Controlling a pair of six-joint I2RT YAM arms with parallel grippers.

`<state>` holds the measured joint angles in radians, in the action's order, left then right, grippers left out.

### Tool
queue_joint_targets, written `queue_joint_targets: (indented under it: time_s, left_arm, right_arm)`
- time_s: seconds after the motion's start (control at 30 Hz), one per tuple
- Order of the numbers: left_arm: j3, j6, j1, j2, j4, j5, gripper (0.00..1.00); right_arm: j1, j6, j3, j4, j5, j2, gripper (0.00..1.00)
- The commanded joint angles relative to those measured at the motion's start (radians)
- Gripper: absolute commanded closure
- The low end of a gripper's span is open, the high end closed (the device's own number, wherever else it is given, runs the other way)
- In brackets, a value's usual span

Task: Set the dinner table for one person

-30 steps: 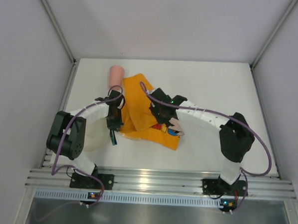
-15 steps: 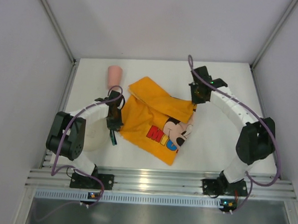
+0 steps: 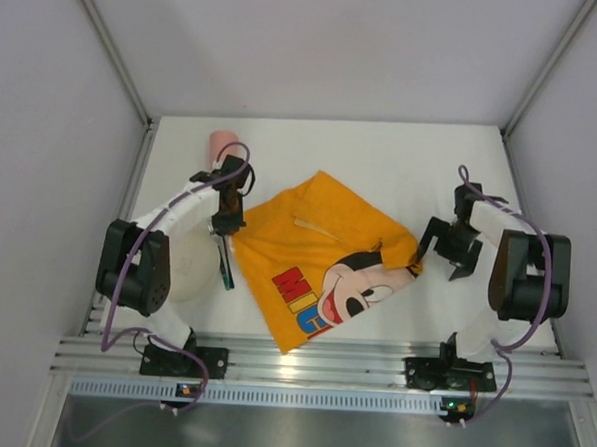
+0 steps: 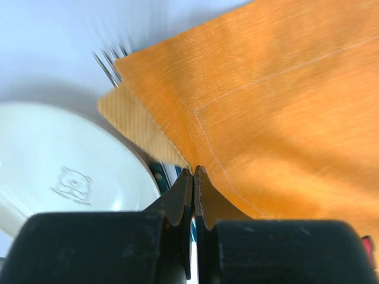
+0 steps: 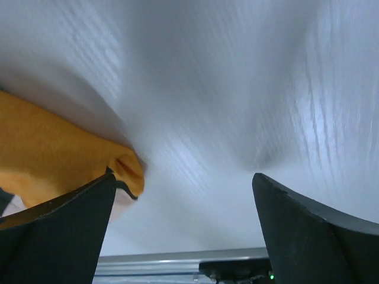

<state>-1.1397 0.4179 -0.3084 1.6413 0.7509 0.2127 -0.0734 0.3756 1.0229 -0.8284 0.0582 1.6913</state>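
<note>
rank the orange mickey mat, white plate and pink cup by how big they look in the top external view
1. orange mickey mat, clearly largest
2. white plate, partly hidden
3. pink cup, smallest, only partly showing

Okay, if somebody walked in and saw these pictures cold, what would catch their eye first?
The orange Mickey Mouse mat stands out first, spread diagonally across the middle of the white table. The left gripper pinches its left corner, while the right gripper hangs open just off its right corner. A white plate lies at the near left.
</note>
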Motion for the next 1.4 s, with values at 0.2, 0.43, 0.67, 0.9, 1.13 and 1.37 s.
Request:
queue_joint_targets:
  time_s: [0.2,0.43,0.67,0.9,1.13,1.37]
  left_arm:
    - [-0.445,-0.062,-0.006,0.273,0.149,0.217,0.89]
    - [-0.483,0.038,-0.168,0.223,0.171,0.241,0.20]
    - [-0.349,0.226,-0.253,0.004,0.196,0.148,0.26]
    - [0.018,0.386,-0.351,-0.276,0.110,0.054,0.41]
    - [0.176,0.487,-0.393,-0.417,0.154,0.043,0.47]
    - [0.230,0.515,-0.428,-0.465,0.186,0.048,0.62]
  right_arm:
    - [0.196,-0.032,0.133,-0.205,-0.055,-0.349,0.00]
    - [0.568,-0.057,0.212,-0.163,-0.099,-0.340,0.00]
    - [0.710,-0.066,0.103,-0.106,-0.216,-0.248,0.00]
    - [0.724,-0.142,0.097,0.031,-0.250,-0.064,0.00]
    - [0.738,-0.130,0.161,0.063,-0.282,0.077,0.06]
    - [0.738,-0.116,0.144,0.061,-0.331,0.113,0.67]
